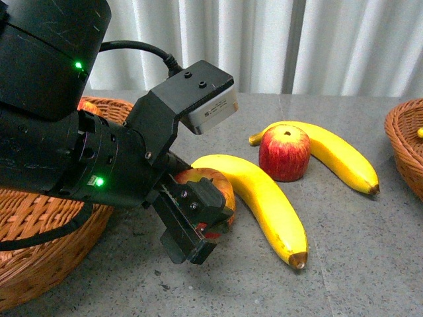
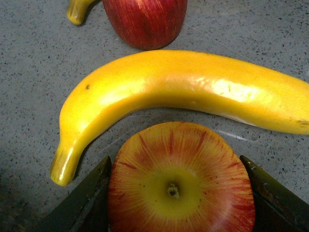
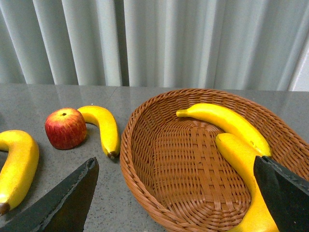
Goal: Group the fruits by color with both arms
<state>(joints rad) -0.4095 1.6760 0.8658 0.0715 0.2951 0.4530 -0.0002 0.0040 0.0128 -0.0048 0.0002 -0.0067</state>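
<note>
Judging by how things lie, I am at the grasp step for a red fruit: the left claw [image 1: 193, 228] is pinching the near apple [image 2: 181, 183], one jaw pressed against each flank, stem dimple facing the wrist camera. The apple sits low at the worktop [image 1: 370, 264]; I cannot tell whether it has left the surface. The near banana [image 2: 183, 87] curves just beside it on the far side, with the far apple [image 1: 284, 153] and far banana [image 1: 344, 155] beyond. Next I would lift straight up to clear that banana, then carry the apple to the left basket [image 1: 39, 257], where something red already shows. The right claw [image 3: 174, 162] hangs spread wide and empty over the right basket [image 3: 145, 159], which holds two bananas [image 3: 227, 121].
</note>
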